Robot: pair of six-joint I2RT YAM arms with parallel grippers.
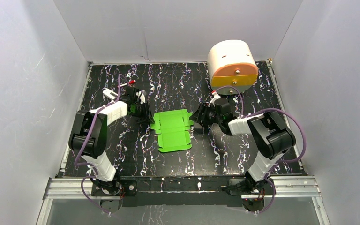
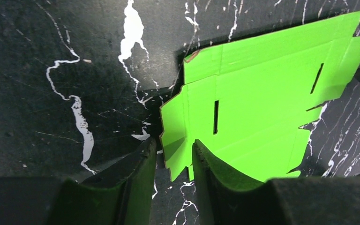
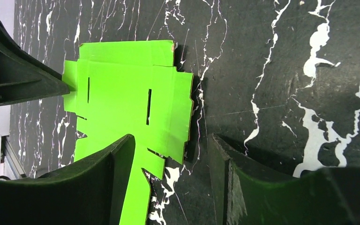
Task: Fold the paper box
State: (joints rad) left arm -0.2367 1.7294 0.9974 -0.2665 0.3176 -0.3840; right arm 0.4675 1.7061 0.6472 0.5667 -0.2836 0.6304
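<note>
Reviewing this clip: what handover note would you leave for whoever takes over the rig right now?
Left pincer: open, with a narrow gap, its fingers straddling the left edge flap of the paper box. It is not clamped on the flap.
Right pincer: open wider, its fingers either side of the sheet's right edge.
Paper box: a flat die-cut sheet lying on the table between the two arms.
Done: both pincers are placed at opposite edges. No completed fold is visible.
Left: grip the flaps, fold the walls up and tuck the tabs into the slots. Essentially the whole fold remains.
</note>
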